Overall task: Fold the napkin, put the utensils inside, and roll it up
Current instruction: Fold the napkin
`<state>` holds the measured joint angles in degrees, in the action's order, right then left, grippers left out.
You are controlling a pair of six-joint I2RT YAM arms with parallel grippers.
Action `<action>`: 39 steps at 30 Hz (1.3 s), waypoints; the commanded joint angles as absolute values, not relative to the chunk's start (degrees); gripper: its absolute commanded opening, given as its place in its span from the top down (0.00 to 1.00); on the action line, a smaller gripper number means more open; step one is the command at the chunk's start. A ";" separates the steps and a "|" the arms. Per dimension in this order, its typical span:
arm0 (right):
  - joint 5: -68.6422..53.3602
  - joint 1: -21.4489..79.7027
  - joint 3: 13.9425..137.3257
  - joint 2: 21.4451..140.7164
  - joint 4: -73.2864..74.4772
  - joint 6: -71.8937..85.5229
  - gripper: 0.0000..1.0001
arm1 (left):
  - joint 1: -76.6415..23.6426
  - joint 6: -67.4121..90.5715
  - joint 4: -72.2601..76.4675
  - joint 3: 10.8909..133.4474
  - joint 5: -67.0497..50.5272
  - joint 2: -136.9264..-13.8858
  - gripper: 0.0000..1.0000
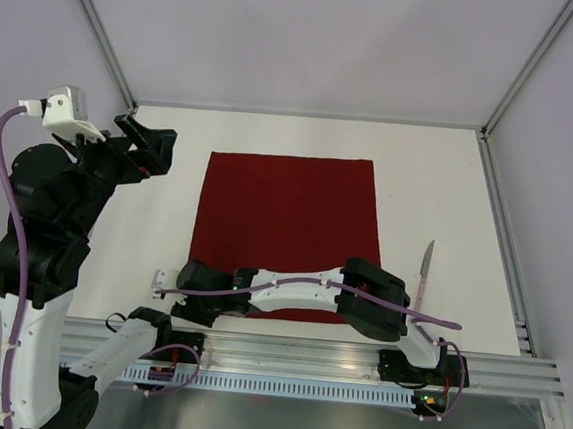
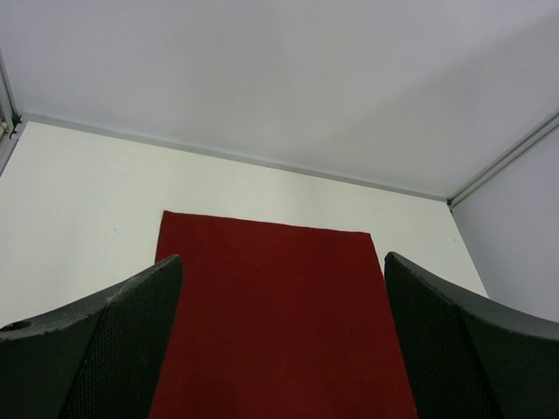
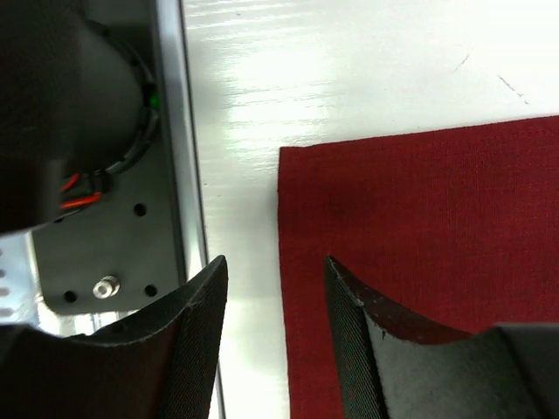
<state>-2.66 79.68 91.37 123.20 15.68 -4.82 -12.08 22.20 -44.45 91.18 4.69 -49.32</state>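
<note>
Noted, nearest, a ridged aluminium rail (image 1: 304,355) along the near edge of the table. Just beyond it, found the right gripper (image 1: 187,301) low at the near-left corner of the large dark red square cloth napkin (image 1: 286,215), with its arm stretched leftward along the cloth's near edge.

From the right wrist, saw that gripper (image 3: 275,271) part-way spread, pinching nothing. Saw its two dark fingers (image 3: 175,349) with a clear gap between them, one over the glossy white table (image 3: 349,70), the other over the napkin (image 3: 419,218), with the cloth's near edge running up the gap. Could not tell whether either finger touched the cloth.

Found the napkin spread flat and unfolded in the middle of the white table (image 1: 440,178). Just beside its right edge, but apart from it, saw the slim small knife with a pointed silver blade and pale pinkish handle (image 1: 424,272). Found it lying flat on the table, tip toward the far side, handle toward the rail.

Farther back on the left, found the left gripper (image 1: 150,147) raised above the table near the napkin's far-left corner. From the left wrist, saw that gripper (image 2: 281,262) spread wide and holding nothing, with its black textured fingers (image 2: 122,349) framing the napkin (image 2: 271,314) below. Beyond that, saw a strip of table (image 2: 79,201) and the pale grey back wall (image 2: 279,78).
</note>
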 commanded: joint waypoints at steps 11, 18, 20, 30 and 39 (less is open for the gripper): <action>2.72 79.63 94.22 129.20 9.76 -5.98 0.49 | -11.95 23.12 -45.35 90.97 5.98 -50.62 0.00; 2.64 79.01 92.64 129.73 9.58 -5.98 0.62 | -12.04 23.11 -44.83 89.48 5.98 -50.10 0.00; 2.46 78.75 92.29 129.46 9.67 -6.24 0.68 | -11.95 23.20 -44.65 89.30 5.89 -49.75 0.00; 0.26 77.26 94.39 127.27 11.95 -6.24 0.93 | -12.04 23.47 -44.56 88.95 5.89 -49.48 0.00; -3.95 72.96 98.87 122.79 16.08 -3.17 1.00 | -11.95 23.03 -44.47 89.47 5.54 -50.53 0.00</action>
<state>-2.61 75.07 95.33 127.92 13.91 -5.17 -12.08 22.22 -44.91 89.06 5.74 -49.98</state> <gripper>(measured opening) 0.011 0.993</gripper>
